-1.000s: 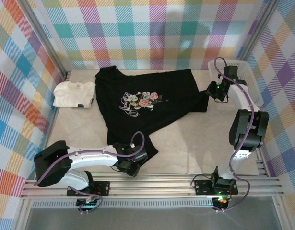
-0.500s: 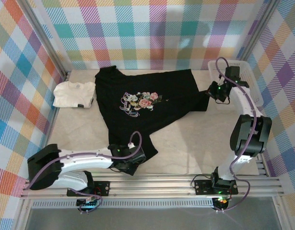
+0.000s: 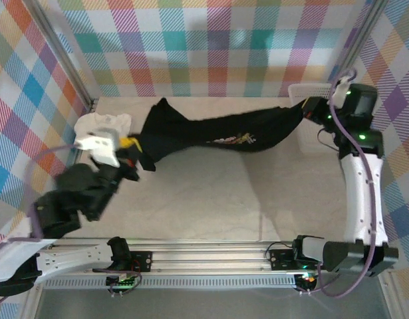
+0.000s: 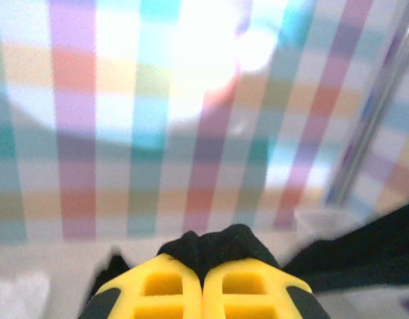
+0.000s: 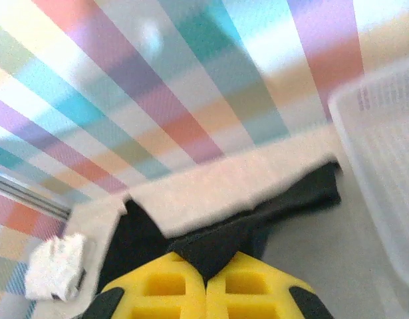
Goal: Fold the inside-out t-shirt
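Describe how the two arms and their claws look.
The left arm and right arm have white shells, black joints and trailing purple cables. The left claw and right claw are blocky yellow, with square recesses.

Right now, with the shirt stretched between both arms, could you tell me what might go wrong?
The left tool and right tool each pinch only a small bunch of the black t-shirt; more pull could slip it free. The left tool hangs high above the white t-shirt and is unlikely to drag it.
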`<move>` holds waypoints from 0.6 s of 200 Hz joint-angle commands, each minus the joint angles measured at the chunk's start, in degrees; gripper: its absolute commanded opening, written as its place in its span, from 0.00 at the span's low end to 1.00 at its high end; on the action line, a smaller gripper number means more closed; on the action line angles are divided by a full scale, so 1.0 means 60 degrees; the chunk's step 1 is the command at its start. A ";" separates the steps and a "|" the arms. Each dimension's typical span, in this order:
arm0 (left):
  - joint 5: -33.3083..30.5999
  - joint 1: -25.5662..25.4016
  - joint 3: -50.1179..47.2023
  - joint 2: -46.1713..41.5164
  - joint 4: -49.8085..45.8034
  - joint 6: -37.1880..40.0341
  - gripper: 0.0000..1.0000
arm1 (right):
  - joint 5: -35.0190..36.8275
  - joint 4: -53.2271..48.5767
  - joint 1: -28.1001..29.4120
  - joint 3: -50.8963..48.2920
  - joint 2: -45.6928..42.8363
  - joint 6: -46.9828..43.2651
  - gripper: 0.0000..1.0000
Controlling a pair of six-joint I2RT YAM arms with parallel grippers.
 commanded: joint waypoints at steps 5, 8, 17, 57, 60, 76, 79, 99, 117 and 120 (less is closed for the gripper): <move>-0.0120 0.0044 0.2711 0.1269 0.0619 0.3014 0.00 | -0.0012 -0.0901 -0.0017 0.1508 -0.0547 0.0018 0.00; -0.0082 0.0044 0.3088 0.1452 0.0495 0.3105 0.00 | -0.0012 -0.0979 -0.0019 0.1670 -0.0580 0.0006 0.00; -0.0013 0.0044 0.4018 0.2013 0.0317 0.3538 0.00 | -0.0012 -0.1196 -0.0029 0.2140 -0.0651 -0.0053 0.00; -0.0382 0.0787 0.6267 0.3735 0.0566 0.4833 0.00 | 0.0014 -0.1425 -0.0030 0.2920 -0.0333 -0.0208 0.00; -0.0305 0.0896 0.6502 0.3866 0.0377 0.4744 0.00 | 0.0017 -0.1415 -0.0026 0.2907 -0.0267 -0.0209 0.00; 0.0863 0.2667 0.7842 0.4975 -0.1623 0.3285 0.00 | -0.0108 -0.1195 -0.0008 0.2820 0.0204 -0.0211 0.00; 0.1257 0.3221 0.8269 0.5188 -0.2200 0.2828 0.00 | -0.0126 -0.1123 -0.0001 0.2766 0.0294 -0.0210 0.00; 0.3720 0.6152 0.9830 0.7133 -0.4254 0.0881 0.00 | -0.0157 -0.0685 0.0072 0.2553 0.0950 -0.0251 0.00; 0.4963 0.7355 0.9968 0.7985 -0.4155 0.0278 0.00 | -0.0138 -0.0584 0.0253 0.2762 0.1656 -0.0516 0.00; 0.5089 0.7489 1.0017 0.8074 -0.4139 0.0216 0.00 | -0.0117 -0.0598 0.0282 0.2843 0.1766 -0.0554 0.00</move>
